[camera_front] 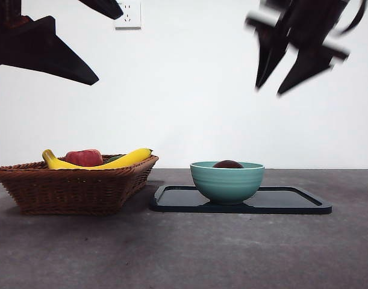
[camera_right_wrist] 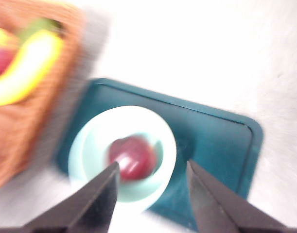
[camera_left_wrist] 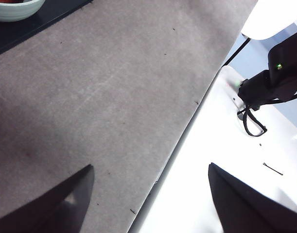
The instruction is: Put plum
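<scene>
your plum [camera_right_wrist: 132, 158] sits inside the bowl [camera_front: 227, 180] on the tray [camera_front: 292, 201]. your right gripper [camera_right_wrist: 150, 189] hangs well above it, jaws spread and holding nothing, the nearer arm. your left gripper [camera_left_wrist: 148, 204] waits open, also holding nothing.

You are looking at a robot test bench in a lab or a plain room, not a real kitchen. The grey table [camera_front: 184, 253] stands against a bare white wall [camera_front: 190, 90] with one wall socket [camera_front: 127, 14]. The staged wicker basket [camera_front: 75, 189] and the green bowl [camera_front: 227, 180] on a black tray [camera_front: 292, 201] are the only household things here.
</scene>
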Controlling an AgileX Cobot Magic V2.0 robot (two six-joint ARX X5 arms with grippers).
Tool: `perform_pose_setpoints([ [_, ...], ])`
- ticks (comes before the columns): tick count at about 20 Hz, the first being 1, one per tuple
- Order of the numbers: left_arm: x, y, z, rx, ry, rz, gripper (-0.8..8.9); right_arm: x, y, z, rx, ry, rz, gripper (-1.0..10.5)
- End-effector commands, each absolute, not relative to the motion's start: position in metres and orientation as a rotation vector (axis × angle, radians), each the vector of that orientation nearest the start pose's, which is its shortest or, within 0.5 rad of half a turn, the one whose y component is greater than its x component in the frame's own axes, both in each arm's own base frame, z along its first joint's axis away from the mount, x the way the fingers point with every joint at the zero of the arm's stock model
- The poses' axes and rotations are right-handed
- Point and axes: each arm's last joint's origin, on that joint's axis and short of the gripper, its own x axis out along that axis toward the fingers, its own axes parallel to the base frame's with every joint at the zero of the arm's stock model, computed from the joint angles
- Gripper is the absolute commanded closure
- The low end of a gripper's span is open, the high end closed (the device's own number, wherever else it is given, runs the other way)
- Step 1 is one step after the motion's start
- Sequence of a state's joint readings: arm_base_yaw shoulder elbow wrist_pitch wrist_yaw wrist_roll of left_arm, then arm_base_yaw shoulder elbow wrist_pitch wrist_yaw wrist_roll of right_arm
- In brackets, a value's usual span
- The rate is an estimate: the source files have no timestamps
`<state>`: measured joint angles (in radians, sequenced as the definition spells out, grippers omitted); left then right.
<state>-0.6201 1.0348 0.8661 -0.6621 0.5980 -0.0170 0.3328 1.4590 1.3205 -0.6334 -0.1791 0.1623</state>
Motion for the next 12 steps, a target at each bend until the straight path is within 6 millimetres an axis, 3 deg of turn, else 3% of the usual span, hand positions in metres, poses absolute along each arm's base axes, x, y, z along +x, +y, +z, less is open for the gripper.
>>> perform_pose_setpoints([
  [1, 0.152, -0.131, 0.283, 0.006, 0.878, -1.152, 4.40, 0.260, 0.096, 0.360, 0.057, 0.730, 0.455, 7.3],
  [3, 0.152, -0.131, 0.283, 0.006, 0.878, -1.152, 4.40, 0.225, 0.084, 0.382, 0.053, 0.697, 0.462, 7.3],
  [6, 0.152, -0.131, 0.283, 0.005, 0.878, -1.152, 4.40, 0.188, 0.073, 0.390, 0.057, 0.673, 0.481, 7.3],
  [12, 0.152, -0.131, 0.283, 0.005, 0.878, -1.152, 4.40, 0.128, 0.058, 0.349, 0.079, 0.681, 0.585, 7.3],
])
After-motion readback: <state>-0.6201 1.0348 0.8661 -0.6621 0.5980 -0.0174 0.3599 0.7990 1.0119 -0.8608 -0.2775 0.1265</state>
